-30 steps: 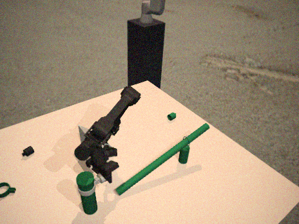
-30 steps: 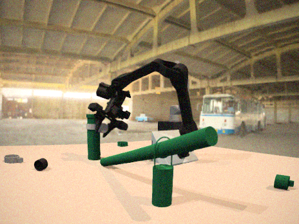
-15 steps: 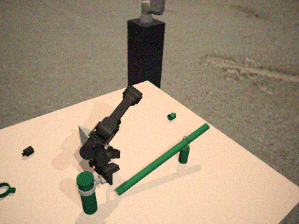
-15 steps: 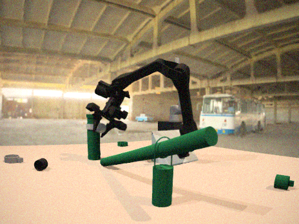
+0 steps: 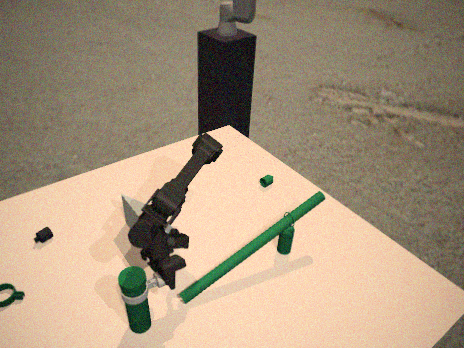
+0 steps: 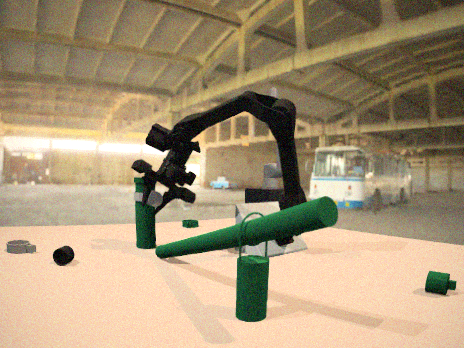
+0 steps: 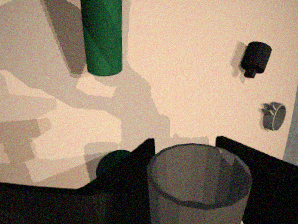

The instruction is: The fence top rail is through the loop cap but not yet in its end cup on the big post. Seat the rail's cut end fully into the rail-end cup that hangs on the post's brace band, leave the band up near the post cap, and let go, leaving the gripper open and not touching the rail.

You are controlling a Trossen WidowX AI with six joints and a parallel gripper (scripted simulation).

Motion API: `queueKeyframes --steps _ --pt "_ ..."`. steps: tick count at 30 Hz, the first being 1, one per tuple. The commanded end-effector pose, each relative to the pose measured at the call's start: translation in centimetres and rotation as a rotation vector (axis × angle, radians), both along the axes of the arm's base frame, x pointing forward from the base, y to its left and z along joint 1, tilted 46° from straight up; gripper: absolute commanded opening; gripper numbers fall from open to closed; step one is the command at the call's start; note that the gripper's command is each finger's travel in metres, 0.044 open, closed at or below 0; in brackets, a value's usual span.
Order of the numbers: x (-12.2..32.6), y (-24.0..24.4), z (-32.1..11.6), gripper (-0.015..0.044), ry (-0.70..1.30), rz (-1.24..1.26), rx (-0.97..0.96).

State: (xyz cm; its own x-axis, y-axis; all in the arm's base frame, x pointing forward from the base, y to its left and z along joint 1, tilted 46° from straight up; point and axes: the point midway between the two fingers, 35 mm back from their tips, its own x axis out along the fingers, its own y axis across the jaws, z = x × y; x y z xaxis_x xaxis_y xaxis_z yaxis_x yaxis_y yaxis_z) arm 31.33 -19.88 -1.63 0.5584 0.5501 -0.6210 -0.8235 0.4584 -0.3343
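Observation:
My gripper (image 5: 161, 280) (image 6: 151, 201) is shut on the grey rail-end cup (image 5: 158, 282) (image 6: 156, 199) (image 7: 200, 176). The cup's round mouth shows empty in the wrist view. The cup is at the grey brace band (image 5: 135, 298) (image 6: 138, 197), high on the green big post (image 5: 139, 317) (image 6: 145, 227). The green rail (image 5: 250, 249) (image 6: 205, 240) (image 7: 102, 45) passes through the loop cap (image 6: 252, 260) on the short post. Its near end lies low, at or close to the table, below and apart from the cup. The gripper does not touch the rail.
The short green post (image 5: 284, 245) (image 6: 252, 292) bears the rail. A black fitting (image 6: 63, 255) (image 7: 256, 56) and grey ring (image 6: 19, 246) (image 7: 274, 116) lie near the post side. A small green fitting (image 5: 266, 181) (image 6: 438, 282) lies beyond the rail. Another black fitting (image 5: 45, 234) lies left.

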Motion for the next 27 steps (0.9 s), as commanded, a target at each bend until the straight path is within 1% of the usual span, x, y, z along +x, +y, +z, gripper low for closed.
queueKeyframes --steps 1,16,27 --pt "-0.14 -0.02 0.03 0.0 -0.014 0.012 -0.004" --pt "-0.17 0.02 0.02 0.0 -0.013 0.013 -0.002" --pt "-0.16 0.0 0.3 0.0289 -0.013 0.013 -0.002"
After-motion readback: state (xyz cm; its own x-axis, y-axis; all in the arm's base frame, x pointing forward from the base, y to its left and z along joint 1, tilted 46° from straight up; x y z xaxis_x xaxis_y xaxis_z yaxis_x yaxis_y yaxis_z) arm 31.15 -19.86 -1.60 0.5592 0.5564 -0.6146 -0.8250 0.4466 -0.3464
